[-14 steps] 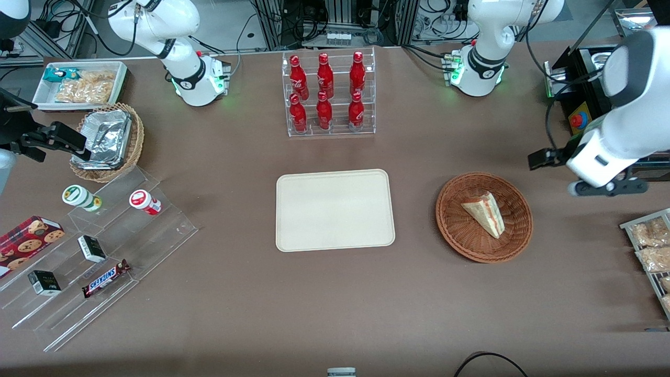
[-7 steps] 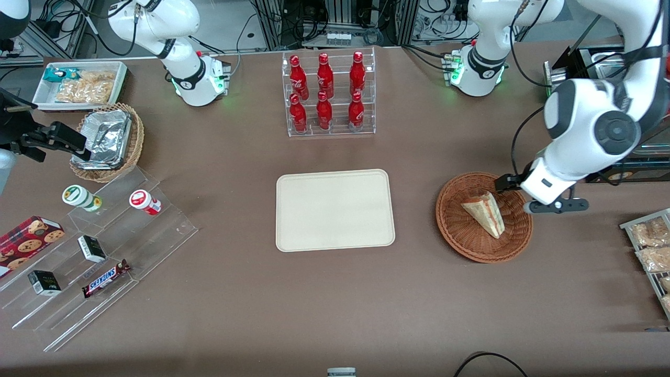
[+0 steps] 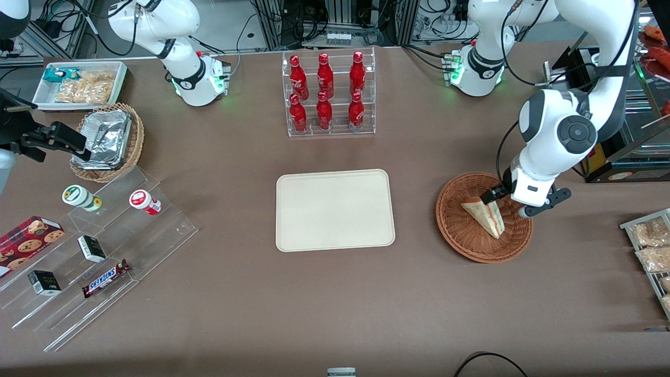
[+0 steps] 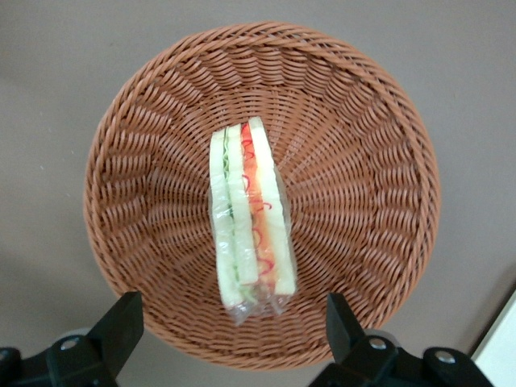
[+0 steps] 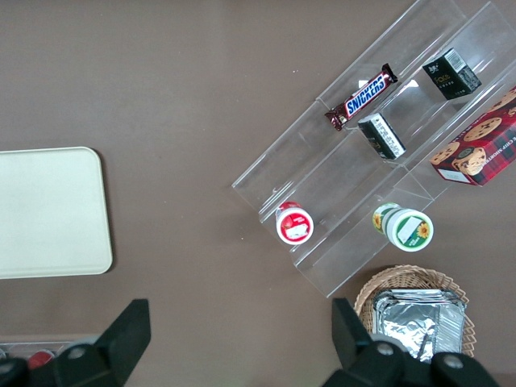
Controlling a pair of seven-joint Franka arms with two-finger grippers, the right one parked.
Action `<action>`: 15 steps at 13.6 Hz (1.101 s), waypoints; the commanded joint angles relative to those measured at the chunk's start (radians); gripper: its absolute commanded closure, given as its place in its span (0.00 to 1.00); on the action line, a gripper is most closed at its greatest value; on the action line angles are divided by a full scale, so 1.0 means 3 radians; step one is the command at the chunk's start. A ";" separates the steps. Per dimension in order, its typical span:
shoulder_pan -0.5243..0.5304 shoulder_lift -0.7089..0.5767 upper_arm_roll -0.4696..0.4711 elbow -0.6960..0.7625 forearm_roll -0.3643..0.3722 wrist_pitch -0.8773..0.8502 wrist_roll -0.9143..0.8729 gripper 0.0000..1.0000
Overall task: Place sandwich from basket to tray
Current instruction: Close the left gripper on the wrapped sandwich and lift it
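reddish wicker, the basket (image 3: 484,217) cradles the sandwich (image 4: 247,216) on edge, filling up. the gripper (image 4: 234,326) hangs above the basket, spread wide and empty, likely to straddle it. the tray (image 3: 335,210) waits beside the basket.

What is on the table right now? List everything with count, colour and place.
sandwich: 1, pale bread with red and green filling, in the basket
basket: 1, reddish-brown wicker, toward the working arm's end
tray: 1, cream, mid-table, nothing on it
bottles: 6, red, in a clear rack farther from the camera than the tray
foil containers: silver, in a tan basket, toward the parked arm's end
candy bar: 1, brown, on the clear stepped shelf
cookie box: 1, red, beside that shelf
hand: 1, black fingers open, above the basket over the sandwich
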 commanded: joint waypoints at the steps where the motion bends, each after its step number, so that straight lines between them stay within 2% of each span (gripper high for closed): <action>1: -0.0014 0.0125 -0.0030 -0.0012 -0.0022 0.0192 -0.0506 0.00; 12: 0.0002 0.0601 -0.0030 -0.0043 -0.0022 0.0581 -0.0574 0.00; 13: 0.0002 0.0611 -0.0030 -0.0043 -0.0022 0.0576 -0.0574 0.08; 14: 0.0002 0.0606 -0.0025 -0.0038 -0.0022 0.0556 -0.0569 0.34; 15: 0.0002 0.0591 -0.0030 -0.0038 -0.0022 0.0540 -0.0559 0.66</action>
